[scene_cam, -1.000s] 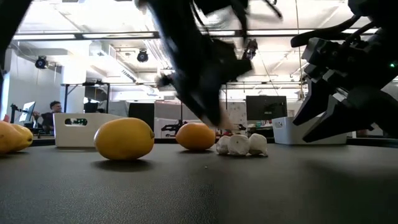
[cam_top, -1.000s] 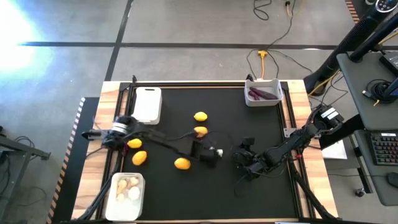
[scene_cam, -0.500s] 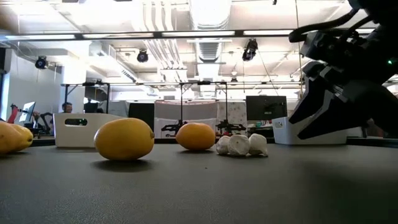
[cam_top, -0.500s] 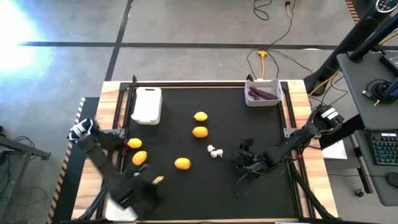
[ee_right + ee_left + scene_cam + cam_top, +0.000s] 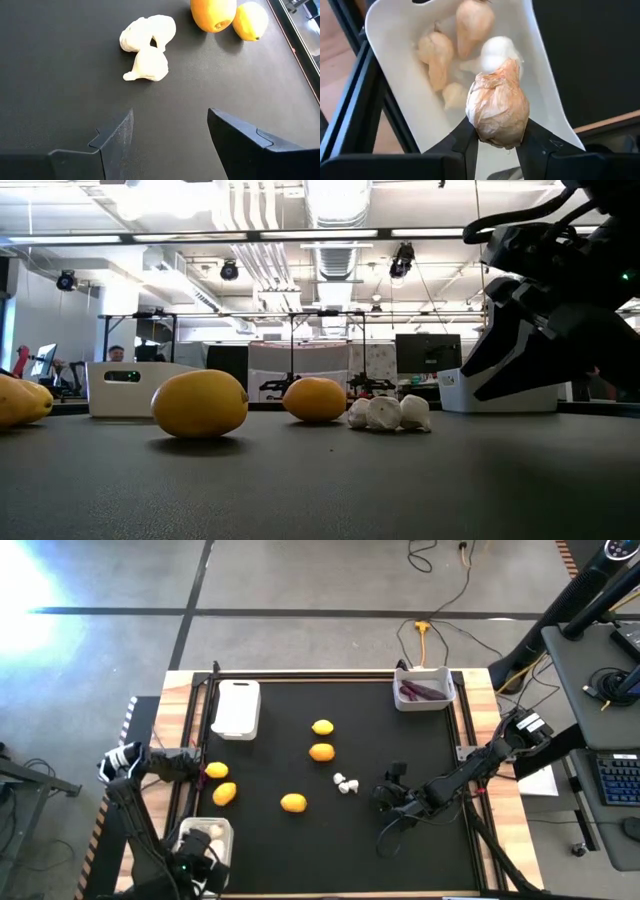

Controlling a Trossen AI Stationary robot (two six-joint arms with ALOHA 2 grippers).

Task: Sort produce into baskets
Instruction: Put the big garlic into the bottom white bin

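Observation:
My left gripper (image 5: 196, 866) is over the near-left basket (image 5: 226, 830), shut on a whitish-beige lumpy piece (image 5: 497, 112). Several more such pieces lie in that basket (image 5: 395, 95). Three white lumpy pieces (image 5: 345, 784) lie on the black mat; my right gripper (image 5: 386, 796) stands open just right of them, touching nothing, its fingers short of the pieces (image 5: 147, 47). Several yellow-orange fruits (image 5: 293, 803) rest on the mat. Purple pieces (image 5: 422, 692) lie in the far-right basket (image 5: 424, 672). My left gripper pinches the whitish-beige piece by the two sides of its wide lower body (image 5: 492, 134) between its two fingers (image 5: 469, 140). The fingers point down from above. The piece is lifted clear, above the near-left basket's inside.
A white basket (image 5: 236, 708) stands at the far left with nothing visible in it. Two fruits (image 5: 220, 783) lie near the mat's left edge, three more (image 5: 321, 740) toward its middle. In the low view a fruit (image 5: 200, 403) stands nearest. Bare mat lies near the front.
My left gripper has swung from the white pieces at the mat's middle toward the near-left corner, rising and rolling, carrying one whitish piece, and now stands over the near-left basket. The three remaining white pieces have stayed where they were.

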